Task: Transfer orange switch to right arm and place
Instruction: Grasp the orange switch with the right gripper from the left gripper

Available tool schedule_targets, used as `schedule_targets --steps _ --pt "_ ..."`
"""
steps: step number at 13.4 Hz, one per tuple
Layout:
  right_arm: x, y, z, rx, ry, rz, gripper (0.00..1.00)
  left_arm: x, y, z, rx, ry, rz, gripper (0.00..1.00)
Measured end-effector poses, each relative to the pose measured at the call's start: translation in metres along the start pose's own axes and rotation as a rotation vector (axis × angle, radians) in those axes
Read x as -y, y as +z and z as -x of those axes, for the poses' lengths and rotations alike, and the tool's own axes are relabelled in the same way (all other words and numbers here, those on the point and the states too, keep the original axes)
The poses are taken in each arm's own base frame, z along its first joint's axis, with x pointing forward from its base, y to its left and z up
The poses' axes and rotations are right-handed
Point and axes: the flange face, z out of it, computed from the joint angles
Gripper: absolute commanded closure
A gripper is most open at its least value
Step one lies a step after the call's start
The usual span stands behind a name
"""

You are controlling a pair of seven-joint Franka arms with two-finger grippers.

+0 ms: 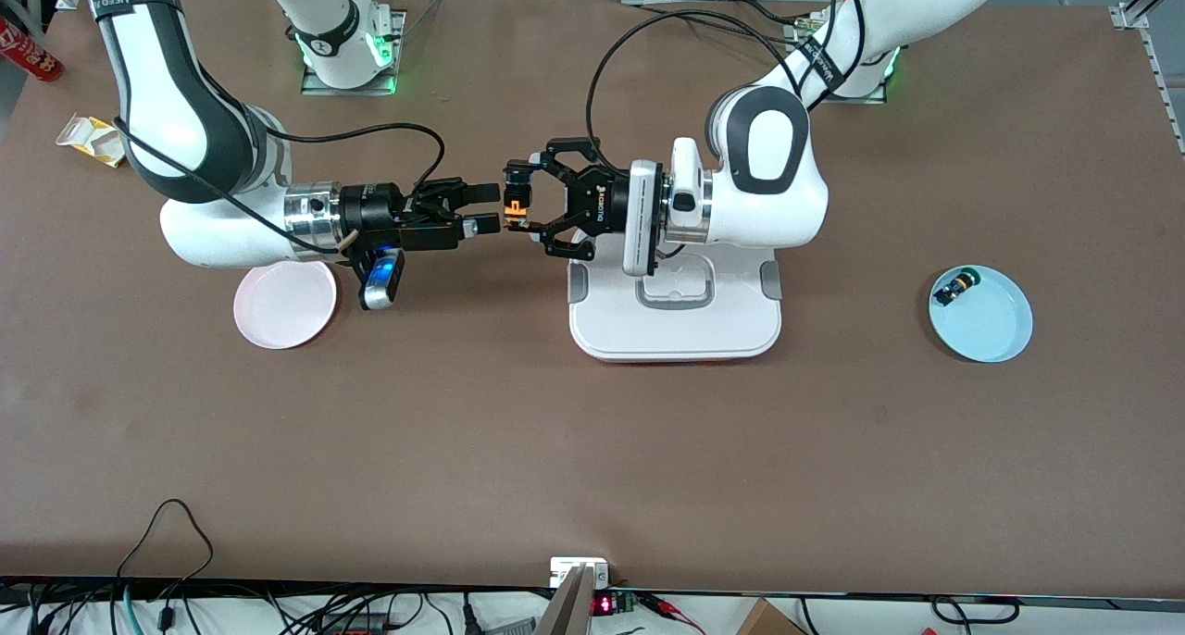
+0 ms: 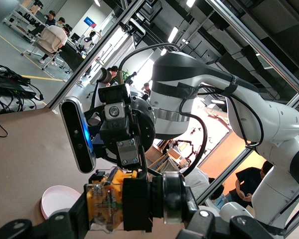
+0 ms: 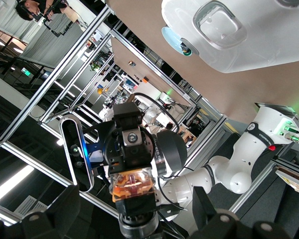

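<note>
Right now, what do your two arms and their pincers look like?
Both arms are white with dark grey joint patches and black cables. The right pincer is slim and black, with a shiny silver wrist band and a blue-lit silver module. The left pincer is black with jointed linkage fingers, small white lettering and a white wrist box.

White arms [image 1: 773, 186], black joints, black cables.
</note>
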Motion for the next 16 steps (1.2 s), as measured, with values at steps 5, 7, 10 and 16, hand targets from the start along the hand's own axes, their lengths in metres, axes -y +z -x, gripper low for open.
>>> schedule_targets --steps 5,7,10,16 --pt "-0.002 0.013 0.002 0.005 0.004 0.004 0.00 0.000 0.000 0.000 0.000 0.000 0.000 0.63" --pt "-0.002 0.019 0.002 -0.001 0.012 -0.011 0.31 0.000 0.000 0.000 0.000 0.000 0.000 0.63" --pt "-0.003 0.025 0.002 -0.007 0.033 -0.013 0.61 0.000 0.000 0.000 0.000 0.000 0.000 0.63" --pt "0.000 0.022 0.004 -0.015 0.038 -0.027 0.66 -0.001 0.001 0.002 -0.006 -0.017 0.004 0.57"
